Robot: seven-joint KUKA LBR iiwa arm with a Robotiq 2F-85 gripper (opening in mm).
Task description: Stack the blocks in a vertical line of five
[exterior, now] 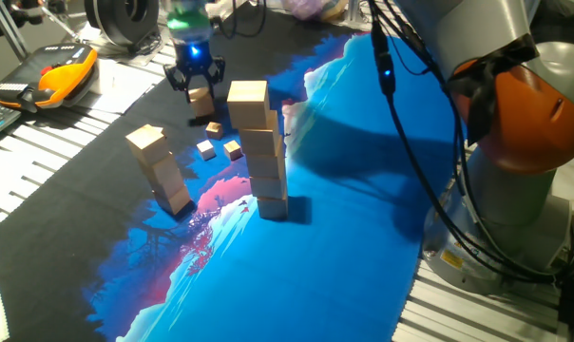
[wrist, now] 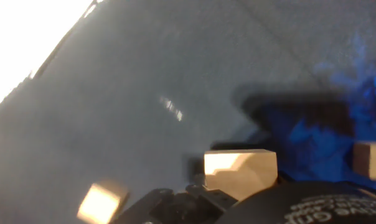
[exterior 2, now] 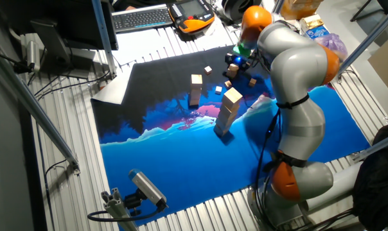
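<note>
Black two-finger gripper hangs at the far end of the dark, blue-and-pink printed table mat. Its fingers are clenched on one small light-tan wooden cube, which is held just above the mat. In the hand view the same cube sits directly ahead of the fingers, blurred.

Tall stack of light-tan wooden cubes stands upright near mid-mat, just beside the gripper's position; it looks about five cubes high, though the exact count is unclear. A shorter leaning column of tan wooden blocks stands apart from the tall stack.

Three loose small tan cubes lie on the mat between the two columns: one, one, one.

Orange-and-black teach pendant rests on the bench off the mat.
</note>
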